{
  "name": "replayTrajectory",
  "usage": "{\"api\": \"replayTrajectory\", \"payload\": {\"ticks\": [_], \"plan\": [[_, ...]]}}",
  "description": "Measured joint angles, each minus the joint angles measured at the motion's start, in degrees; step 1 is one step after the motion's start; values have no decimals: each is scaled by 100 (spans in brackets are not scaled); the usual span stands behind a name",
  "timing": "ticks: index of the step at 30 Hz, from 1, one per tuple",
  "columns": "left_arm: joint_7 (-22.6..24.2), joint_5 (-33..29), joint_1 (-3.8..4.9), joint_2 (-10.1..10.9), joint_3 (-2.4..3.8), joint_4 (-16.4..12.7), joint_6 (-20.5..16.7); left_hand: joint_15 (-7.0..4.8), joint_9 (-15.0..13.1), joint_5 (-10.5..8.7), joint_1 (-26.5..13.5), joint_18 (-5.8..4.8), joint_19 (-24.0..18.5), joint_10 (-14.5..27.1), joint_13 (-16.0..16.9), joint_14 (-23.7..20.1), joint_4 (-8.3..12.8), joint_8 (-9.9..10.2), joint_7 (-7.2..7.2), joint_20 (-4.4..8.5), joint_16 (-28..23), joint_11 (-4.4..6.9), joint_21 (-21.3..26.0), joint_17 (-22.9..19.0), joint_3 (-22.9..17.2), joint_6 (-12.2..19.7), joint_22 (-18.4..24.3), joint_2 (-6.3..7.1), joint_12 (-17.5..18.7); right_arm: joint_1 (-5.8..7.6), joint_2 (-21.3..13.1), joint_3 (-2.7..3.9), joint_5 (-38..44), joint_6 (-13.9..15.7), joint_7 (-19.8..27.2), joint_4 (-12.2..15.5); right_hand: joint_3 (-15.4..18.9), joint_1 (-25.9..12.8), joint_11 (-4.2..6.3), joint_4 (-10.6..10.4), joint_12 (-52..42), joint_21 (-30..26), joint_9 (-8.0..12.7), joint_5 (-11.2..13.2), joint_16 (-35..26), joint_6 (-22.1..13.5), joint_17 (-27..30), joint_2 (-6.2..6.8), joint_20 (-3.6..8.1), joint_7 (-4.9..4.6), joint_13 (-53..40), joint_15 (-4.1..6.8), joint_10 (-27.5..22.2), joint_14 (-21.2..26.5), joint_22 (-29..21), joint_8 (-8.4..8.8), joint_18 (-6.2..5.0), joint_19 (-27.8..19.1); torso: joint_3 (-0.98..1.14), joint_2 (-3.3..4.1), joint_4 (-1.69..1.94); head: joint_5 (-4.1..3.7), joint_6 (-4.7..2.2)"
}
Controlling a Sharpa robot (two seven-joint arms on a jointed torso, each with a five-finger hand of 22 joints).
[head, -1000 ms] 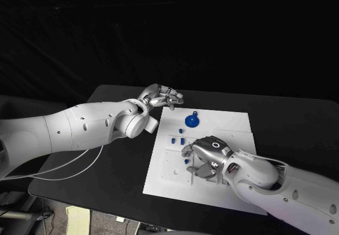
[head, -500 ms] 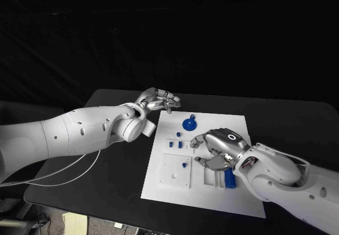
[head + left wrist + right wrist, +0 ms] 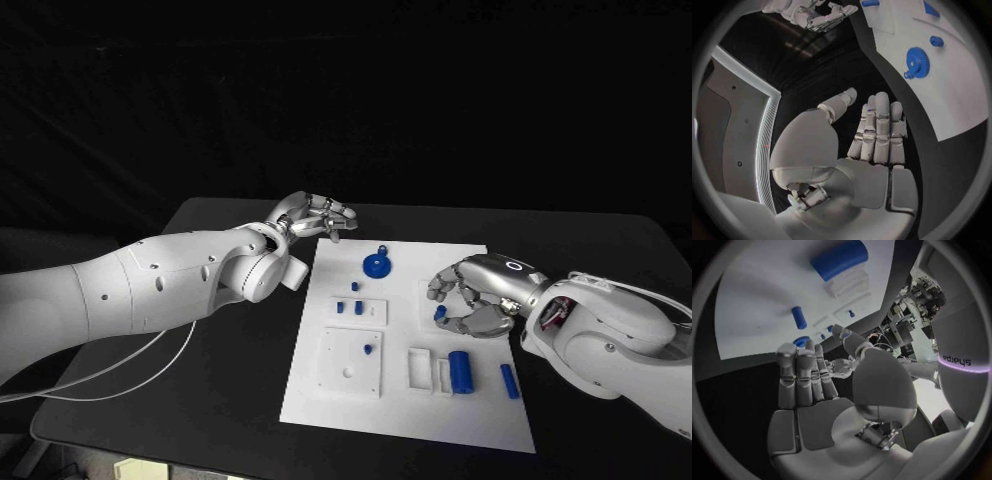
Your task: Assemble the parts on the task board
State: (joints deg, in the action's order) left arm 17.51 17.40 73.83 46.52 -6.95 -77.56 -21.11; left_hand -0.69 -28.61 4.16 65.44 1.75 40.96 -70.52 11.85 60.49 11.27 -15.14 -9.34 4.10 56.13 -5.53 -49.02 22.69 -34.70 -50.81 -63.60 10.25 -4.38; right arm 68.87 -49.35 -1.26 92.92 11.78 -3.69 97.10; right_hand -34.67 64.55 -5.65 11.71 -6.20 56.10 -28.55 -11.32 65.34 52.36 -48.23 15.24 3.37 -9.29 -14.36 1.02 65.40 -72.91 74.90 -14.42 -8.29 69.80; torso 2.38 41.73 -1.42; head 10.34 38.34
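Hovering over the white task board point(image 3: 476, 290), the right hand point(image 3: 476, 293) holds nothing, its fingers straight and side by side in the wrist view. A blue cylinder point(image 3: 460, 371) lies beside the trays near it; a blue gear point(image 3: 376, 264) rests toward the board's far edge. Beyond that far corner, the left hand point(image 3: 312, 215) is empty too, fingers extended.
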Motion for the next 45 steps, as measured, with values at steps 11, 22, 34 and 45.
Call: {"api": "replayTrajectory", "payload": {"ticks": [11, 22, 34, 45], "plan": [[2, -14, -6, -18, 0, 21, 6, 0, 0, 0, 0, 0, 0, 22, 0, 0, 0, 0, -1, 0, 0, -21, 23, 4, 0, -1, 0, 0, 0, -1, 97, -6, 241, -335, -122, -284, 171, -98, -58, 30, 0, -21, 33, 24, 0, -83, 8, 21, -32, 80, 78, -58, -163, 76, 0, 0, -1, -33, 10, -6, -13, -30, -29], [3, -22, -9, -23, 0, 30, 12, 0, 0, 0, -20, 0, 0, 21, 0, 0, 0, 0, -1, 0, 0, -20, 22, 9, 0, -1, 1, -20, 0, -1, 283, -46, 397, -315, -215, -467, -441, 229, -58, -388, -95, -86, 101, 782, 24, -83, 56, 59, -41, 80, 168, -58, -164, 75, 4, -67, -1, -42, -3, 1, 0, -53, -22], [3, -27, -10, -20, 0, 30, 19, 0, 0, 0, -19, 0, 0, 21, 4, 0, 0, 0, -4, 0, -22, -20, 22, 8, 0, -4, -4, -19, 0, -5, 382, -138, 497, -395, -271, -536, -889, 410, 80, -488, -341, -86, 103, 821, 45, 111, 73, -32, -28, 57, 148, 32, 98, 29, 4, -212, -2, 34, -12, 1, 3, -54, 8], [3, -29, -10, -20, 0, 32, 25, 0, 0, 0, -19, 0, 0, 21, 3, 0, 0, 0, -4, 0, -22, -19, 22, 13, 0, -4, -3, -19, 0, -6, 402, -144, 643, -444, -310, -539, -1144, 467, 220, -490, -560, -65, 36, 821, 45, 384, 86, -95, -29, 191, 8, 168, 406, 11, 3, -373, -8, 53, -5, -1, -4, -47, 32]]}}
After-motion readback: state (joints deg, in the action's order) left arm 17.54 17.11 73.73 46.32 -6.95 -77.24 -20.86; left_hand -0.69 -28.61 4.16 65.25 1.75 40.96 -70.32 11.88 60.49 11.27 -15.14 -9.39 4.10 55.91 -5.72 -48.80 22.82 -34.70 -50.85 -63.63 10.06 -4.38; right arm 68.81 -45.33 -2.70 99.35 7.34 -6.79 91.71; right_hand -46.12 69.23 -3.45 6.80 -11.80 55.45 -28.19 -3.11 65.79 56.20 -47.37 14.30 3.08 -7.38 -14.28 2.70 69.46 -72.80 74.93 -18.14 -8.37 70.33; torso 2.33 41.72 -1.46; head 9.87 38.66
